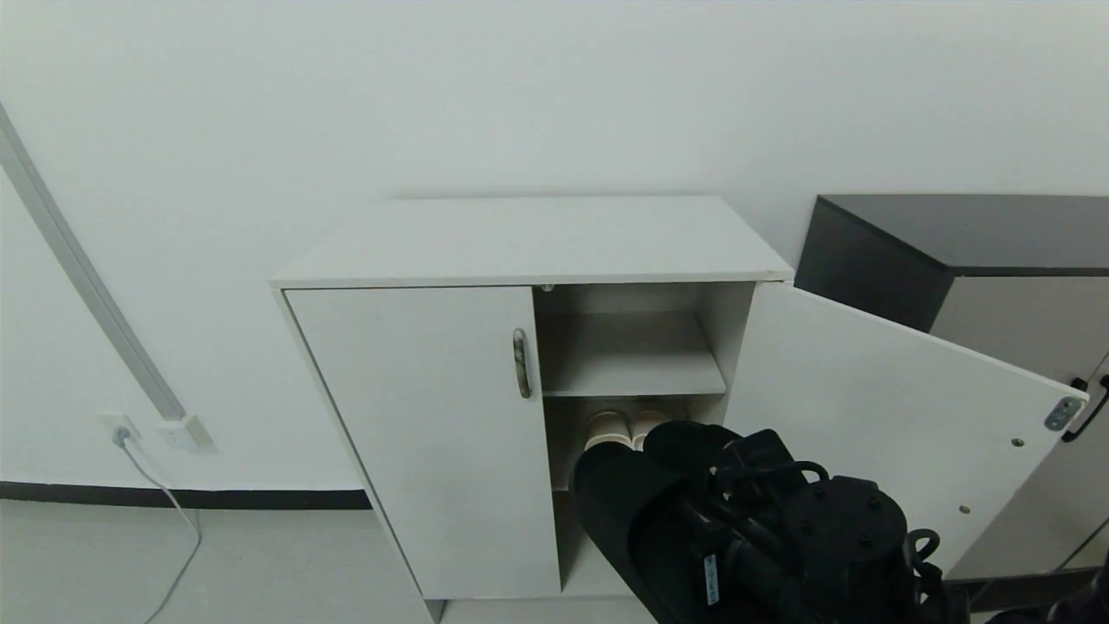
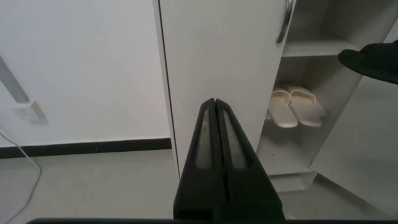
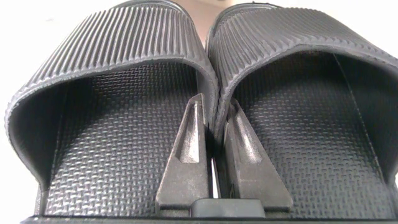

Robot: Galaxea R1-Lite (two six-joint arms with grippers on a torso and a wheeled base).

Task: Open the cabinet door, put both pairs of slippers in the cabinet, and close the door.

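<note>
**Black slippers held at the open cabinet**

Head view: the right arm (image 1: 840, 529) is stretched forward, low, toward the cabinet (image 1: 528, 243). The cabinet's right door (image 1: 866, 416) stands wide open and its left door (image 1: 416, 416) is shut. The black slippers (image 1: 624, 494) hang at the opening. The cream slippers (image 1: 624, 429) lie inside, under the upper shelf.

Left wrist view: the left claw (image 2: 215, 137) is pressed together and empty, facing the shut door above the floor (image 2: 93, 180).

Right wrist view: the right claw (image 3: 213, 149) pinches the touching inner straps of both black slippers.
</note>
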